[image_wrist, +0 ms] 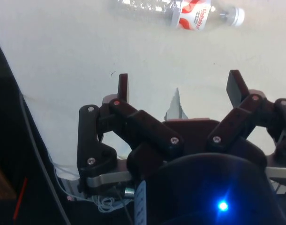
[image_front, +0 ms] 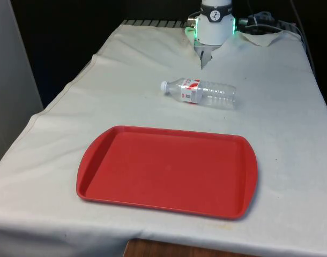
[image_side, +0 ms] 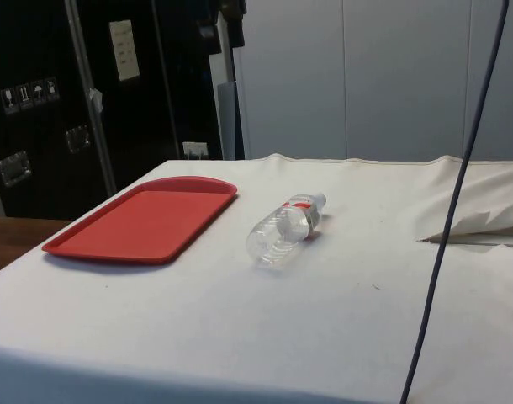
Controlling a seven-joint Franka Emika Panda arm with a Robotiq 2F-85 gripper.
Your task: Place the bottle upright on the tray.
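A clear plastic water bottle with a red-and-white label and a white cap lies on its side on the white-clothed tabletop, not on the tray. In the front view it rests at about twelve o'clock from the flat red plastic tray with rounded corners, well apart from the tray's far rim, with its cap pointing toward nine o'clock and its base toward three o'clock. In the side view the bottle lies just beside the tray, cap end pointing away from that camera, with bare cloth between the two. The tray carries nothing. The black two-finger claw hangs above the cloth with its fingers spread wide apart and nothing between them; in the wrist view the bottle lies beyond the fingertips, untouched. In the front view the arm's base sits at about twelve o'clock from the bottle, near the tabletop's far end.
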